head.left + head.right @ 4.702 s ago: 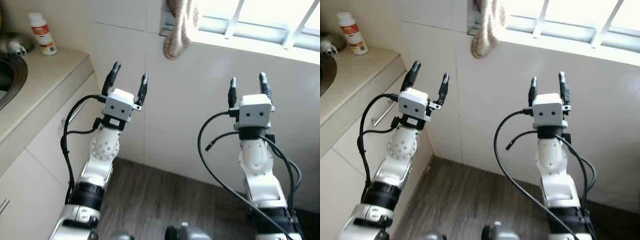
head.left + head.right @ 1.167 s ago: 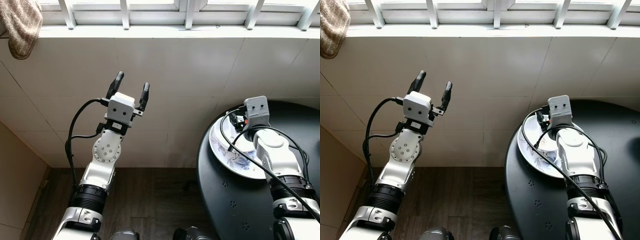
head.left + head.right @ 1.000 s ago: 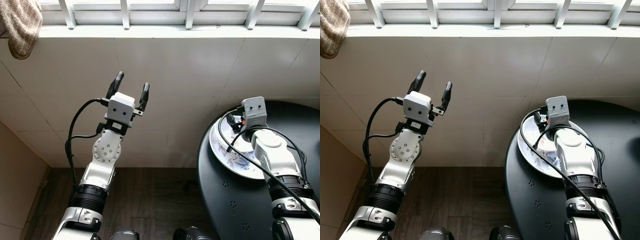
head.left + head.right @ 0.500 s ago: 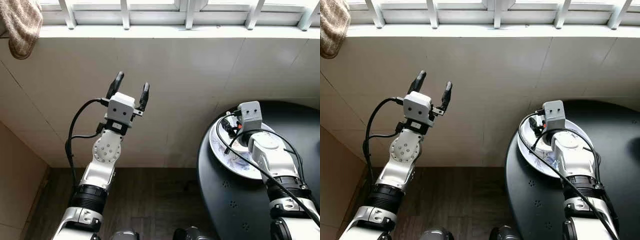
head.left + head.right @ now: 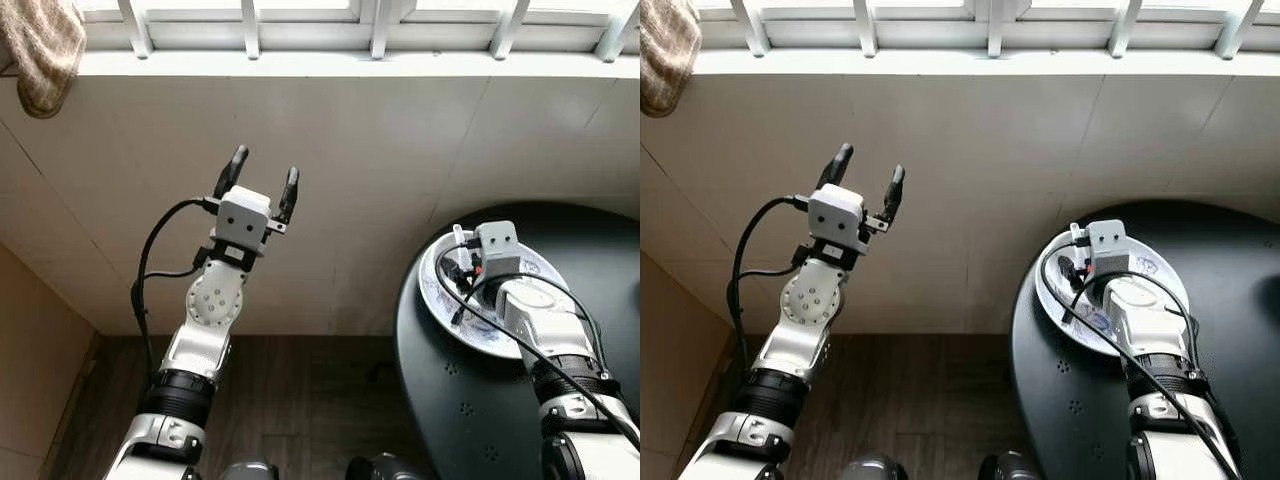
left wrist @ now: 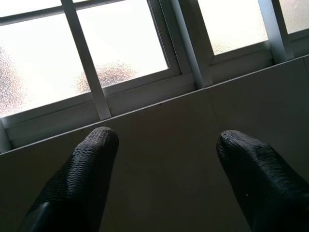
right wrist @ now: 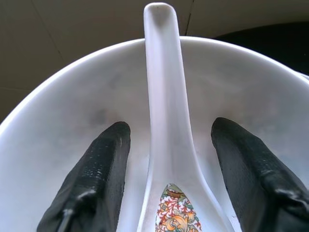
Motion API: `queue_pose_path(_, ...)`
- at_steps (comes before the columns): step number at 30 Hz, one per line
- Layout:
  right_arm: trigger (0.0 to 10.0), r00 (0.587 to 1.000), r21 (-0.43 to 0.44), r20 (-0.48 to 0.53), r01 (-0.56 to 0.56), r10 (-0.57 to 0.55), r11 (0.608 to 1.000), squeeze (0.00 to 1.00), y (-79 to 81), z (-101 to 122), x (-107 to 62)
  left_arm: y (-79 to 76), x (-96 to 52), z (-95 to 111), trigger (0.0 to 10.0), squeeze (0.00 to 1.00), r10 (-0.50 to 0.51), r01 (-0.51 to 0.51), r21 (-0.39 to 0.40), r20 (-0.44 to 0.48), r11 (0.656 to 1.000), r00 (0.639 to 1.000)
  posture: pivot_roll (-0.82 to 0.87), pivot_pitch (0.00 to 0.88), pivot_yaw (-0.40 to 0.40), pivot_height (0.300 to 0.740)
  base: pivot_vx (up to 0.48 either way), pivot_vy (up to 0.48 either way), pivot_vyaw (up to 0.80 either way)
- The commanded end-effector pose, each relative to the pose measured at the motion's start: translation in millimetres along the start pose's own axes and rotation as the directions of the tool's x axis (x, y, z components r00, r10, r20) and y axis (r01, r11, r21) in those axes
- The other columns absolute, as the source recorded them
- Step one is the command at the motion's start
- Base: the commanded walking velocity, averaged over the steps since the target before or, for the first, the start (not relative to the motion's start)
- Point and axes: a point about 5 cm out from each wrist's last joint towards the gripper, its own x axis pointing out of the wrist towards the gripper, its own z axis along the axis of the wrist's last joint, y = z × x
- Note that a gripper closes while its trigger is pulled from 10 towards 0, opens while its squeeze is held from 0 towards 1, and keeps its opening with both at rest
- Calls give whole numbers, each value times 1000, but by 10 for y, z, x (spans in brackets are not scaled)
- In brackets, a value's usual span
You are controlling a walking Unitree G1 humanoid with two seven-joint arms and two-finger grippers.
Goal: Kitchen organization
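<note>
Straddling the spoon point(image 7: 166, 130) lying in the plate point(image 5: 1145, 262) at the table's point(image 5: 1240, 330) 9 o'clock edge, right gripper point(image 7: 166, 159) spread; glazed ceramic, likely slippery, brittle — pinch mid-handle; left gripper point(image 5: 260, 180) spread, raised, idle.

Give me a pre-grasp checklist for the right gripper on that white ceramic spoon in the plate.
1. Right gripper open: ok, both black fingers spread apart.
2. White ceramic spoon between the fingers: ok, its handle runs up the middle of the gap, roughly centred.
3. Fingers clear of the spoon: ok, a gap shows on each side.
4. Spoon resting in the white patterned plate: ok; the plate sits near the edge of the round black table.
5. Finger depth against the plate surface: cannot tell, contact is not visible.
6. Left gripper out of the way: ok, open and raised in front of the tiled wall.
</note>
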Motion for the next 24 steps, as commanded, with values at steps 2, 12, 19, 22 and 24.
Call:
queue_pose_path(2, 1686, 1000, 28, -24, 5, -4, 1000, 0, -37, -44, 7, -11, -12, -34, 10000, 0, -1, 1, 7, -23, 1000, 1000, 80, 0, -53, 740, 0, 0, 0)
queue_pose_path(12, 0, 999, 48, 21, 30, -31, 998, 0, -81, 12, 4, -14, -19, -42, 10000, 0, -2, 2, 8, -28, 1000, 1000, 78, 0, -52, 740, 0, 0, 0)
queue_pose_path(19, 0, 991, 1, 103, 84, -84, 996, 0, -89, 130, -27, -6, -23, -47, 10000, 0, -1, 1, 10, -33, 1000, 999, 79, 0, -51, 740, 0, 0, 0)
queue_pose_path(22, 0, 967, -14, 214, 141, -135, 990, 0, -99, 302, -82, 2, -23, -49, 10000, 0, 0, 1, 12, -34, 1000, 999, 78, 0, -49, 740, 0, 0, 0)
queue_pose_path(24, 0, 957, -22, 256, 150, -140, 988, 0, -85, 363, -104, 5, -24, -49, 10000, 0, 0, 0, 13, -34, 1000, 999, 78, 0, -49, 740, 0, 0, 0)
